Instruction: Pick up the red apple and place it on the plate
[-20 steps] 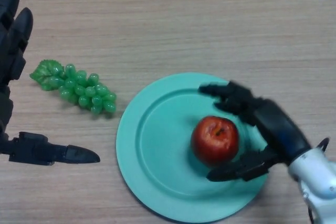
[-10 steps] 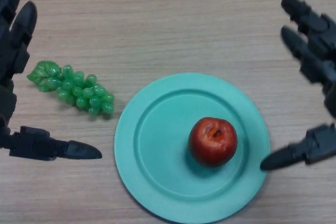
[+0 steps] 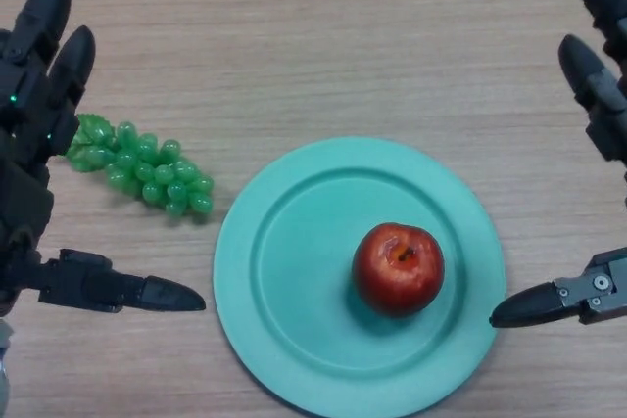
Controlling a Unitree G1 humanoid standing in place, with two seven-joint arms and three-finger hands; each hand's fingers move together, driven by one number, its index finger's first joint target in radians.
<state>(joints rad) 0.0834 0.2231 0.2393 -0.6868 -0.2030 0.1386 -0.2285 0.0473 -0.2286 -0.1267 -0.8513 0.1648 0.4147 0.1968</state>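
Going left to right with the plate [image 3: 294, 340] as the anchor: the left hand [image 3: 29, 144] hangs well left of it, fingers straight and spread with the thumb poking toward the plate, holding nothing. Between that hand and the plate lie the grapes [image 3: 147, 168], a knobbly green plastic-looking bunch with a leaf, just off the plate's upper-left edge. The plate is a smooth, round teal dish with a raised rim, sitting on the wood-grain table [image 3: 343, 36]. The apple [image 3: 398, 268] sits inside it, a bit right of the centre: glossy, deep red, stem dimple facing up. The right hand [image 3: 598, 115] is off the plate's right edge, also wide open and empty (thumb tip just beside the rim). So the job looks done to me; nothing's left except maybe parking the arms.
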